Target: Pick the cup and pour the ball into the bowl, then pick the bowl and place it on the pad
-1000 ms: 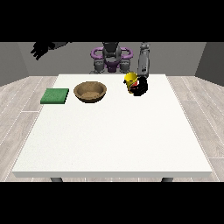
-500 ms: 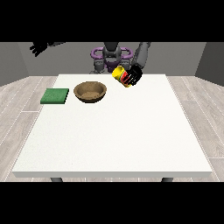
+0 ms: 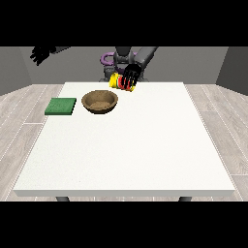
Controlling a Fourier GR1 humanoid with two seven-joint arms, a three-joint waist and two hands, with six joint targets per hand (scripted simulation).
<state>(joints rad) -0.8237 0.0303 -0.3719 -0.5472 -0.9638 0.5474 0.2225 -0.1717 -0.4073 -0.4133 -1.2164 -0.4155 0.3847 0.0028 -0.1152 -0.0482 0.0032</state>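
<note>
Hand at the view's right (image 3: 131, 73) curled round the yellow cup (image 3: 121, 82), tipped sideways above the bench (image 3: 126, 145), just right of the wooden bowl (image 3: 100, 101) (pour apparently starting). Ball unseen. Green pad (image 3: 61, 106) lies left.

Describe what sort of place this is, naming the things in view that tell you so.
Probably a plain test room for tabletop handling: a large white table on a pale plank floor with bare grey walls, and only a bowl, a green pad and a held cup.

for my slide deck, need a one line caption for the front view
Hand tilting the yellow cup toward the brown bowl, green pad beside it.
</note>
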